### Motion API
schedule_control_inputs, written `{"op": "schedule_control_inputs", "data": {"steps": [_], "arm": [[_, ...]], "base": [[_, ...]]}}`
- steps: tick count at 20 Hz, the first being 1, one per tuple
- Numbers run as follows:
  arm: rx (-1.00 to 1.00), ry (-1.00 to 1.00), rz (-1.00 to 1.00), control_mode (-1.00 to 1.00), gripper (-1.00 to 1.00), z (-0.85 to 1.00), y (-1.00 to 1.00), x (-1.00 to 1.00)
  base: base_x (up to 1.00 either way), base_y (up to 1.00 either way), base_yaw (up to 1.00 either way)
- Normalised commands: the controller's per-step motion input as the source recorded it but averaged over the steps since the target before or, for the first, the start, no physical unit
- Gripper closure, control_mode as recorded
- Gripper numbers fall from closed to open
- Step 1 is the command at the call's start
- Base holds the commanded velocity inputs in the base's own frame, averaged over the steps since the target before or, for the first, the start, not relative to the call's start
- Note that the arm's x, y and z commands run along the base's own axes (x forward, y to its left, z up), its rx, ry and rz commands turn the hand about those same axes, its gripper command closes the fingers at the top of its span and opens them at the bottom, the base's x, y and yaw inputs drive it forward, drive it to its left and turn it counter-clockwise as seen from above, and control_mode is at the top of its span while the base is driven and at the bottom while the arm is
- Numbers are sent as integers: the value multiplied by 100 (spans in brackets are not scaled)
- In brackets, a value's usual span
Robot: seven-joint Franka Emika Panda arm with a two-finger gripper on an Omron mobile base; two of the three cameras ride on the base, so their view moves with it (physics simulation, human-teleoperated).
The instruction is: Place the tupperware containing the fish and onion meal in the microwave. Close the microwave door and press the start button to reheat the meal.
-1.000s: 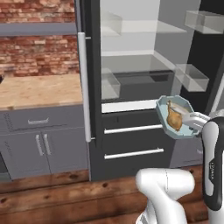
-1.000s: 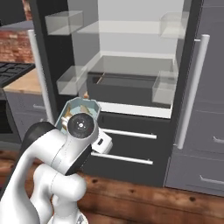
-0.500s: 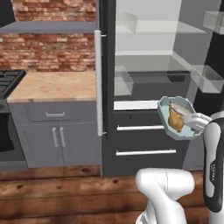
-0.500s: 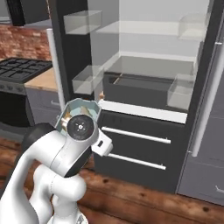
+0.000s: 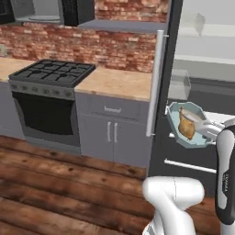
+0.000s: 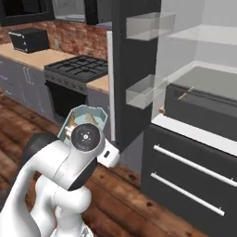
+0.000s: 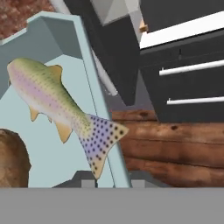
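The pale-blue tupperware (image 5: pixel 182 131) hangs tilted in front of the open fridge, with my gripper (image 5: pixel 200 130) shut on its right rim. From the right side the tupperware (image 6: pixel 88 118) peeks out behind my wrist. Close up, the tupperware (image 7: pixel 52 87) holds a speckled fish (image 7: pixel 57 105) and a brown piece of the meal (image 7: pixel 12 157) at lower left; my gripper (image 7: pixel 113 180) pinches its rim at the bottom. The microwave (image 5: pixel 39 10) sits high above the stove, its pale cavity showing. The microwave door (image 6: pixel 25 11) stands swung open to the left.
A black stove (image 5: pixel 51 73) with an oven stands below the microwave, beside a wooden counter (image 5: pixel 117 82) over grey cabinets. The open fridge door (image 5: pixel 160 82) with its silver handle is just left of the tub. Fridge drawers (image 6: pixel 185 176) lie to the right. A black box (image 6: pixel 28 40) sits on the far counter.
The whole picture has slid right as the base turned left; the stove and microwave have come into view. The tupperware stays held in the same pose.
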Motion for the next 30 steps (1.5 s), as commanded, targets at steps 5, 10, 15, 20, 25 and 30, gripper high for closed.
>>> {"op": "schedule_control_inputs", "data": {"steps": [5,10,15,20,25,30], "arm": [[0,0,0,100,100,0,0,0],[0,0,0,100,100,0,0,0],[0,0,0,100,100,0,0,0],[0,0,0,100,100,0,0,0],[0,0,0,100,100,0,0,0],[0,0,0,100,100,0,0,0]], "base": [[28,71,56],[83,73,43],[100,48,28],[100,9,10],[100,0,0],[100,-1,0]]}}
